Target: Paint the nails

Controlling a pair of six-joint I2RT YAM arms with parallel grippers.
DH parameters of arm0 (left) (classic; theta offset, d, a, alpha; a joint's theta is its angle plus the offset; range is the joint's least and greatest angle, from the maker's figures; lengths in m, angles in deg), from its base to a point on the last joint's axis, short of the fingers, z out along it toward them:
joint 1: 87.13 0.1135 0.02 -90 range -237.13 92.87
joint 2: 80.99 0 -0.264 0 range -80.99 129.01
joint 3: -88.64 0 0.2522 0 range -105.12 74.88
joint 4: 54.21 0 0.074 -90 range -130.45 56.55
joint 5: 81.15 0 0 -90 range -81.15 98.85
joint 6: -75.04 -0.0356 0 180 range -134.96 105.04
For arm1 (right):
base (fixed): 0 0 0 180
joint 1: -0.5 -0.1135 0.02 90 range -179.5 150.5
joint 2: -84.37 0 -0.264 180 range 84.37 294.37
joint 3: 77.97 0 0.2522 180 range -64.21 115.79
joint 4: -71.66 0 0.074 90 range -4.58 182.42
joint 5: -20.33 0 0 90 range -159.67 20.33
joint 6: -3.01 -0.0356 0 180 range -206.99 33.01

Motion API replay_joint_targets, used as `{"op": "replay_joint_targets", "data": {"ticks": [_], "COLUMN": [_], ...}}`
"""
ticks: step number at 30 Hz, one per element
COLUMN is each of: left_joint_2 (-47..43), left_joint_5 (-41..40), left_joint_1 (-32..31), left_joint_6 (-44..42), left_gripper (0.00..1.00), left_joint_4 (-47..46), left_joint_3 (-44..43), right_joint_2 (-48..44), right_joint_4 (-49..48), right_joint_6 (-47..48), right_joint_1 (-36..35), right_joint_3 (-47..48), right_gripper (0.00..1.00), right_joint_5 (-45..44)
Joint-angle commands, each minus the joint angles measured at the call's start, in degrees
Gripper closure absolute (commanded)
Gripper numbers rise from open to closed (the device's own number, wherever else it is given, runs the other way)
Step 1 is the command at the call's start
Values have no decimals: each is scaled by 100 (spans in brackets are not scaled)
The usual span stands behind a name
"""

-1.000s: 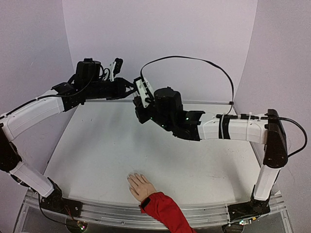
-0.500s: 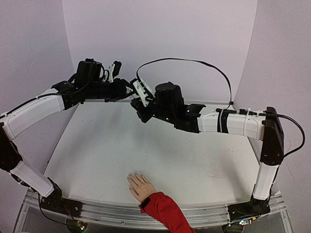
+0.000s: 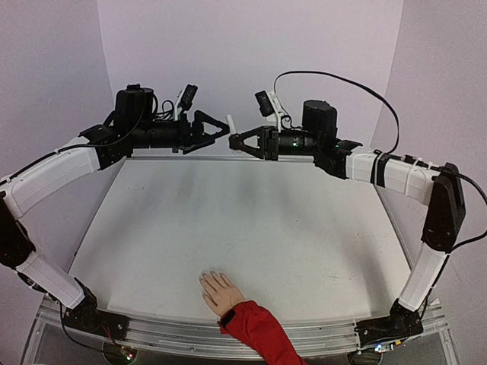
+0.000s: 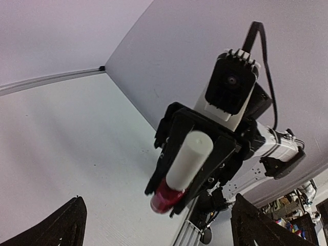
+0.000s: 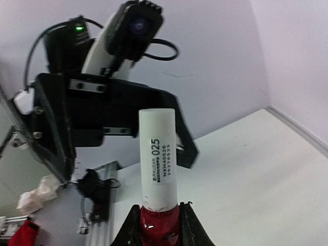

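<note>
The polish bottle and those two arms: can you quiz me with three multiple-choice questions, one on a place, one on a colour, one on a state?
1. Where is the polish bottle?
A) lying loose on its side
B) up in the air, in the right pincer
C) standing on its own

2. What colour is its cap?
A) black
B) blue
C) white

3. How is the left pincer?
A) open, holding nothing
B) shut on the cap
C) shut on nothing

Answers: 1 B, the right wrist view shows it clamping the dark-red glass; 2 C, the long cap is plainly white; 3 A, its jaws stand wide apart, clear of the bottle.
</note>
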Motion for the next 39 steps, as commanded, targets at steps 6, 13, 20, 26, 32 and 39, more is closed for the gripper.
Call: {"op": "replay_joint_targets", "data": {"ticks": [6,13,20,26,32,39], "left_joint_2": [16,106,93,-14,-267,-172], "left_joint_5": [1113,1361,1325,784,-371,-1445], "left_joint_1": [21,13,4,-40,-100,-137], "left_joint_6": [198,115,47,-29,-271,-337], "left_gripper": [12,40,72,98,100,100], "left_joint_4": [-1219,-1364,-1366,-1341,-822,133], "left_joint_3": [-65,-105,-67,107,279,-43], "right_joint_2": [303,495,587,511,147,284], "right_joint_4": [-2306,-2319,-2359,-2092,545,318], "right_joint_6": [-2043,-2146,-2148,-1629,604,2814], "right_joint_1": [-91,-93,-91,-88,-328,-1767], "right_joint_3": [114,237,311,163,361,413], "right_gripper": [100,100,100,100,100,100], "right_joint_5": [2263,2343,2344,1800,-1537,-7813]}}
